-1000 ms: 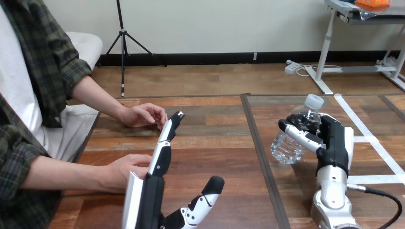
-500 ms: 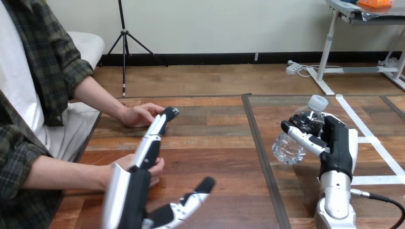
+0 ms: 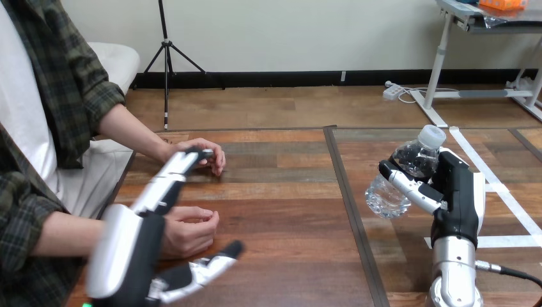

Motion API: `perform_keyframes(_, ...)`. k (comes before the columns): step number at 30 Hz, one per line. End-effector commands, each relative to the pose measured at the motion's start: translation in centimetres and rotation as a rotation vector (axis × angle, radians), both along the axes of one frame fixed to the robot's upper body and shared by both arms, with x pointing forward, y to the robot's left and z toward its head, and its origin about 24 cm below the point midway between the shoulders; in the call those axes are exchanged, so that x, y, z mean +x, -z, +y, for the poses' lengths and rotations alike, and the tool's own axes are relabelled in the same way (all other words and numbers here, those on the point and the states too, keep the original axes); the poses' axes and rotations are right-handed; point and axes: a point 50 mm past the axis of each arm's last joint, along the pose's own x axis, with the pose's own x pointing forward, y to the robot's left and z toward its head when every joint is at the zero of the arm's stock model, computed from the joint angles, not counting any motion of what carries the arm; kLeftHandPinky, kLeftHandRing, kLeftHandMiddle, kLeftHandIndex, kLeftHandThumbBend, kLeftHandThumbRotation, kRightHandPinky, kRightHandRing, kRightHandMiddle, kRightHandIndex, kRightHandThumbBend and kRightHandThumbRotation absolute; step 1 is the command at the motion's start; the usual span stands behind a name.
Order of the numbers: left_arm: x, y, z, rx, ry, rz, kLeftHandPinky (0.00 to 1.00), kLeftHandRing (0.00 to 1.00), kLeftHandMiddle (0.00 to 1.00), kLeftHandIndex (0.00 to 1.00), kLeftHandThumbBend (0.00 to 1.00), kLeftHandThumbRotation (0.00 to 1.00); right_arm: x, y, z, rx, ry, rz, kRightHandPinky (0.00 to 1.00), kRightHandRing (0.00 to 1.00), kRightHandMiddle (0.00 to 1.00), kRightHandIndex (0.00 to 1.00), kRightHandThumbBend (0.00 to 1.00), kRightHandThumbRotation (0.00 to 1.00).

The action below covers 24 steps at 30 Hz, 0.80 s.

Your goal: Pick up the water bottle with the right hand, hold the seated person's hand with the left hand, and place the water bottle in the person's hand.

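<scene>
**Task progress.** Step one, the pick-up, looks done. The water bottle [image 3: 385, 195] is in the right hand [image 3: 460, 192] at the right of the table [image 3: 287, 211]. It is tilted with its white cap up and to the far right, and its base appears clear of the wood. Step two, taking the person's hand, has begun but is not finished. Step three, the hand-over, is still to do, since the bottle is well apart from both of the person's hands.

**Right hand.** Fingers and thumb are curled round the bottle's clear body, and one finger crosses its near side. The grip looks firm.

**Left hand [image 3: 137, 252].** It is at the near left and spread wide. The fingers are straight and reach toward the far side, with the thumb splayed out to the right. It has hold of nothing.

**Person's near hand [image 3: 188, 231].** It rests loosely curled on the table and lies in the gap between the left hand's fingers and thumb. Contact cannot be told, and nothing is curled round it.

**Person's far hand [image 3: 214, 155].** It rests loosely curled on the table, just beside the tips of the left hand's fingers.

**Remaining, by judgement.** The left hand has to close on the near hand, and the bottle then has to be carried left across the table.
</scene>
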Motion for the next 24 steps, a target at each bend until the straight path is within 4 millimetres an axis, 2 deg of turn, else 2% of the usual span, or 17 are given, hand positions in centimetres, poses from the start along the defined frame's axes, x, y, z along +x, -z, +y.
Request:
perform_keyframes(1, 0.7, -2.1, 1.3, 0.104, -0.055, -0.053, 0.77, 0.88, 0.91, 0.86, 0.81, 0.13, 1.3, -3.3, 1.4, 0.015, -0.056, -0.194, 0.43, 0.5, 0.54, 0.54, 0.72, 0.0)
perform_keyframes(11, 1.2, -2.7, 3.0, 0.373, -0.164, -0.014, 0.78, 0.86, 0.9, 0.85, 0.85, 0.15, 0.2, -3.5, 2.1, 0.038, -0.114, -0.253, 0.41, 0.47, 0.52, 0.53, 0.72, 0.0)
perform_keyframes(24, 1.9, -2.9, 4.4, 0.638, -0.263, 0.076, 0.81, 0.86, 0.87, 0.83, 0.88, 0.17, -0.6, -3.9, 2.8, 0.04, -0.182, -0.306, 0.39, 0.45, 0.5, 0.52, 0.71, 0.0)
